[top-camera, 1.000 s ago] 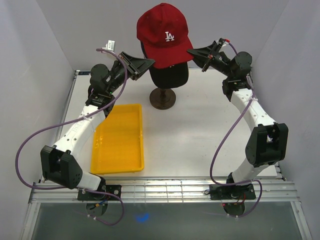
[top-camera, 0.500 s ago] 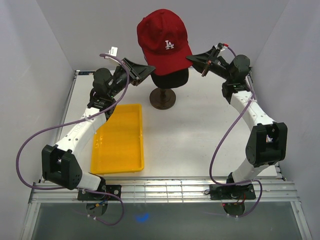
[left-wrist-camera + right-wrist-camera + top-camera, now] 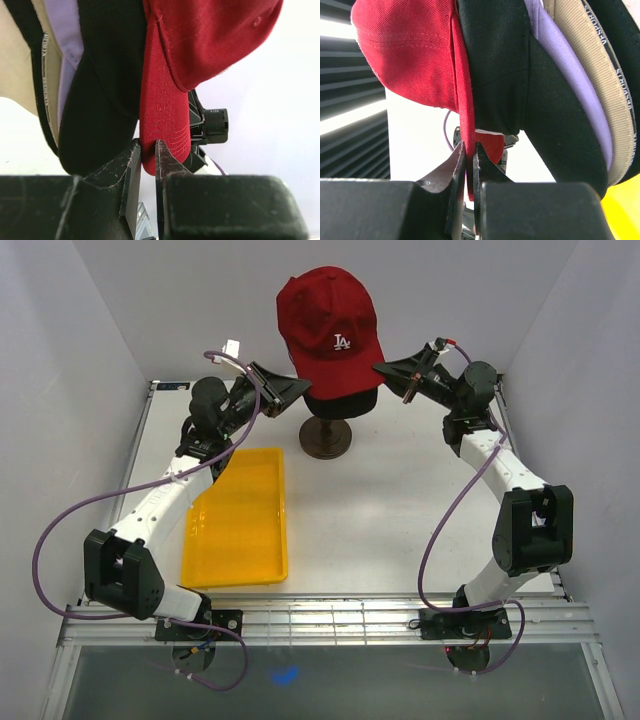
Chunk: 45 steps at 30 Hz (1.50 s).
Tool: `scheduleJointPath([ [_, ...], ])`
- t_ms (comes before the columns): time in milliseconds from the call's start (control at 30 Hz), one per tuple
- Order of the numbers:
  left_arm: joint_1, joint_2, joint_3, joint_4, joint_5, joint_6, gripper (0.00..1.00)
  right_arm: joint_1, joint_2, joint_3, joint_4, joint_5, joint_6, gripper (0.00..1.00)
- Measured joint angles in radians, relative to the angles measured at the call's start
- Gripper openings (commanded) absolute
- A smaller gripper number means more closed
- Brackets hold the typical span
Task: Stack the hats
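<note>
A red cap [image 3: 330, 325] with a white LA sits over the stack of hats on the stand, held at its rim from both sides. My left gripper [image 3: 300, 386] is shut on its left edge, and my right gripper [image 3: 383, 368] is shut on its right edge. A black cap [image 3: 340, 403] shows just under it. In the left wrist view my gripper [image 3: 147, 150] pinches the red cap's [image 3: 200, 45] rim, beside black [image 3: 105, 100], lavender [image 3: 67, 30] and tan [image 3: 44, 70] caps. The right wrist view shows the gripper [image 3: 469, 150] on the red rim [image 3: 415, 55], with black [image 3: 500, 75], lavender [image 3: 570, 85] and tan [image 3: 600, 75] caps nested.
The dark round stand [image 3: 325, 438] is at the back middle of the table; the mannequin head is covered by the caps. A yellow tray [image 3: 238, 520] lies front left. White walls close in the back and both sides.
Both grippers have lowered the red cap onto the stack; less of the black cap beneath shows now.
</note>
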Motion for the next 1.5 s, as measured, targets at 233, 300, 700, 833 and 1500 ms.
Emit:
scheduleJointPath([
  [233,-0.002,-0.011,-0.01,-0.053,-0.023,-0.005,0.0,0.0,-0.001,-0.013,-0.003,-0.008,-0.045,0.08],
  [300,-0.002,-0.015,-0.011,-0.069,-0.03,-0.006,0.0,0.0,-0.002,-0.017,-0.002,-0.011,-0.054,0.08],
  [700,-0.002,-0.016,-0.011,-0.121,-0.035,-0.008,0.0,0.0,-0.004,-0.058,0.014,-0.012,-0.092,0.08],
  [833,-0.002,-0.016,-0.011,-0.131,-0.038,-0.008,0.0,-0.001,-0.004,-0.059,0.011,-0.013,-0.108,0.08],
  [1500,-0.002,-0.013,0.053,-0.235,-0.039,0.041,0.07,-0.014,-0.009,-0.012,-0.193,-0.023,-0.251,0.29],
])
